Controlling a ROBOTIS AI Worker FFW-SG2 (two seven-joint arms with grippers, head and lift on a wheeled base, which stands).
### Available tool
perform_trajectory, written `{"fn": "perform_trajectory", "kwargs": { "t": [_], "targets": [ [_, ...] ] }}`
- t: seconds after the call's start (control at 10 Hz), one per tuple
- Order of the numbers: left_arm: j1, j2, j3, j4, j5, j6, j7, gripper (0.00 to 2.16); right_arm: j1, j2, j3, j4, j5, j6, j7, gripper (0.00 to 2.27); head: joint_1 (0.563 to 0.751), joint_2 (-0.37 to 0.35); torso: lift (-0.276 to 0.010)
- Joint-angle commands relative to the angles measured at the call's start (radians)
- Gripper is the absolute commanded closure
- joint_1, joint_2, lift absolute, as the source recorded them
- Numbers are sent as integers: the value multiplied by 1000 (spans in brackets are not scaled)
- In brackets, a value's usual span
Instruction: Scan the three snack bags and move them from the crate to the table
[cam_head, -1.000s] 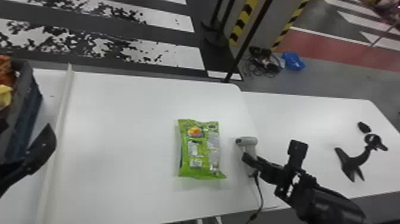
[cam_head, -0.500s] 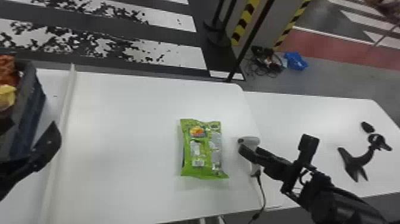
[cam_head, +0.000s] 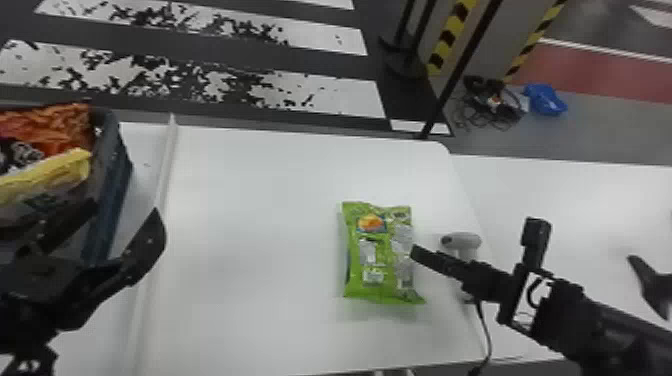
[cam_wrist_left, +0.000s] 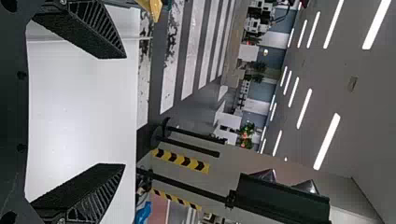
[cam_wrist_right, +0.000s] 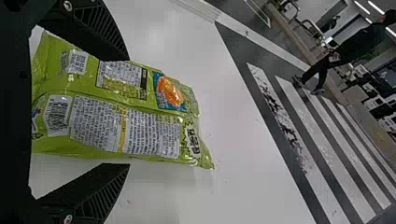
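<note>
Right gripper (cam_head: 416, 252) now nearer green snack bag (cam_head: 377, 260), spread, empty.
Left gripper (cam_head: 125, 212) likewise, by crate (cam_head: 118, 165); white table (cam_head: 250, 225) below, striped floor (cam_head: 330, 92) beyond.

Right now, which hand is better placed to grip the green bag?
Probably the right hand: its open fingers frame the green bag in its wrist view; the left hand is by the crate.

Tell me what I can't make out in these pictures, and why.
Underside of the green snack bag: head view, hidden by the bag itself.
Left part of the crate: head view, cut by left edge.
Part of the scanner: head view, behind right claw.
</note>
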Motion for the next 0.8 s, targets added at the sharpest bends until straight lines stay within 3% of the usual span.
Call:
{"fn": "perform_trajectory", "kwargs": {
  "t": [0.0,0.4,0.5,0.6,0.7],
  "targets": [
    [6,1,-2,-6,-1,0,0,33,-49,0,47,91,48,-59,-2,73,695,-212,-62],
    [6,1,3,-15,-1,6,11,33,-114,0,164,270,135,-270,-5,87,695,-189,-62],
    [-2,1,3,-14,-1,16,17,33,-133,0,190,298,161,-289,15,826,695,-177,-62],
    [-16,0,3,-4,-1,40,23,33,-137,4,199,296,175,-267,7,2240,695,-158,-62],
    [-26,-2,3,13,1,40,26,33,-137,4,205,287,173,-267,6,2240,695,-151,-62]
  ]
}}
